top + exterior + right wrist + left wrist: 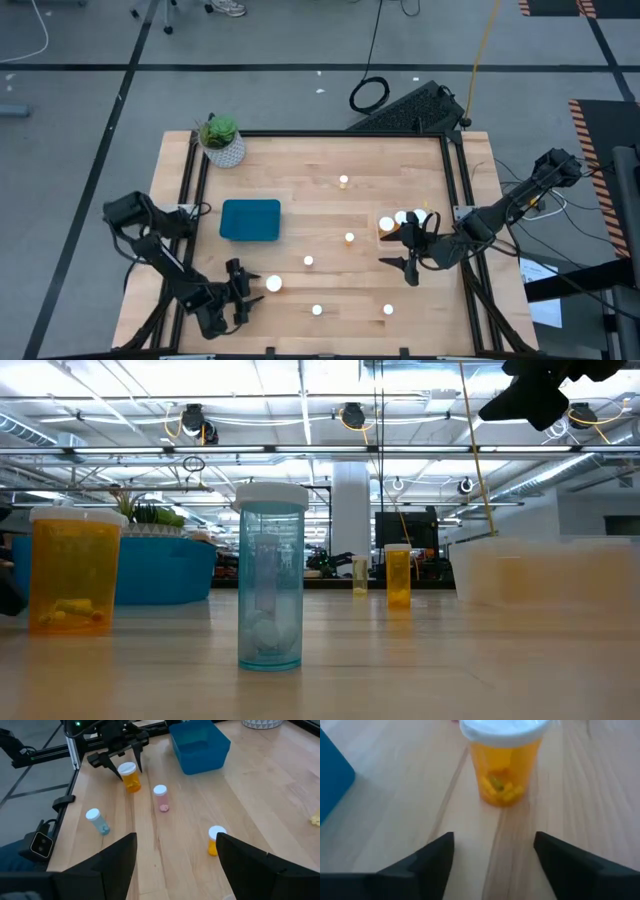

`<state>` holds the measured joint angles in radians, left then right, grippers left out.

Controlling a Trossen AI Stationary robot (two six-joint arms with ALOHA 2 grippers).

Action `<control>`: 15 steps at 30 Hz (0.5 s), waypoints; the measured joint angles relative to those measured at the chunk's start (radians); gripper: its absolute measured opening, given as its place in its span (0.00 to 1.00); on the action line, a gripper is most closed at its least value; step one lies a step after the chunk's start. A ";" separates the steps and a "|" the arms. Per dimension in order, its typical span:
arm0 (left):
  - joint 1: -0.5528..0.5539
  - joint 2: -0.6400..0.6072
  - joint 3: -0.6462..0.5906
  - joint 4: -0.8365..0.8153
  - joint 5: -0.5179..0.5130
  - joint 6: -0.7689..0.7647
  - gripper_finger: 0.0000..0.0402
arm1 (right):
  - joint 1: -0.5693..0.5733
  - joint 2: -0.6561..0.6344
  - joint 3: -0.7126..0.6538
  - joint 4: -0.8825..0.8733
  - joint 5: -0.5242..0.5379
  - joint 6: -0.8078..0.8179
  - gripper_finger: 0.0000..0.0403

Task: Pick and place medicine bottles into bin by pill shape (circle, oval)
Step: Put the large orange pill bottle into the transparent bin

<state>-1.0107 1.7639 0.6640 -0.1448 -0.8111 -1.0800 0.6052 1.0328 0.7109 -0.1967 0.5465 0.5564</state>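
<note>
Left gripper (243, 290) fingers apart, just short of orange bottle (273, 284), which stands upright on surface (300, 220) near blue bin (250, 220). Right gripper (408, 252) apart, beside clear bin (400, 222).

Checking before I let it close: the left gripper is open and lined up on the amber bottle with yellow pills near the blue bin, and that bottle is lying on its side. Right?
Not quite. The amber bottle stands upright with its white cap on top, as the left wrist view and right wrist view show. The rest holds: the left gripper is open, facing it, near the blue bin.
</note>
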 joint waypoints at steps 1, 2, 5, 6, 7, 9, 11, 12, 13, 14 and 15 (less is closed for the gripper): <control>0.001 0.008 0.000 0.009 -0.016 0.001 0.76 | 0.000 0.000 0.000 0.000 0.000 0.001 0.66; 0.000 0.016 -0.005 0.028 -0.036 0.004 0.79 | 0.000 0.000 0.000 0.000 0.000 0.002 0.66; 0.001 0.037 -0.036 0.124 -0.068 0.019 0.84 | 0.001 0.000 0.000 0.000 0.000 0.000 0.66; 0.001 0.045 -0.048 0.167 -0.078 0.027 0.84 | 0.004 0.000 0.000 0.000 0.000 0.000 0.66; 0.005 0.055 -0.062 0.215 -0.083 0.041 0.84 | 0.005 0.000 0.000 -0.001 0.000 0.000 0.66; 0.014 0.076 -0.090 0.333 -0.096 0.082 0.84 | 0.006 0.000 0.000 -0.001 -0.001 0.000 0.66; 0.026 0.093 -0.114 0.426 -0.110 0.131 0.82 | 0.006 0.000 0.000 -0.001 -0.001 0.000 0.66; 0.035 0.102 -0.122 0.464 -0.111 0.155 0.81 | 0.005 0.000 0.000 -0.001 -0.001 0.000 0.66; 0.043 0.111 -0.127 0.495 -0.109 0.176 0.80 | 0.005 0.000 0.000 -0.001 0.000 0.000 0.66; 0.049 0.117 -0.132 0.521 -0.107 0.196 0.79 | 0.005 0.000 0.000 -0.001 -0.001 0.000 0.66; 0.056 0.126 -0.135 0.546 -0.107 0.216 0.78 | 0.005 0.000 0.000 -0.001 0.000 0.000 0.66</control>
<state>-0.9552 1.8901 0.5285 0.4008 -0.9183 -0.8638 0.6106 1.0328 0.7109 -0.1978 0.5461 0.5564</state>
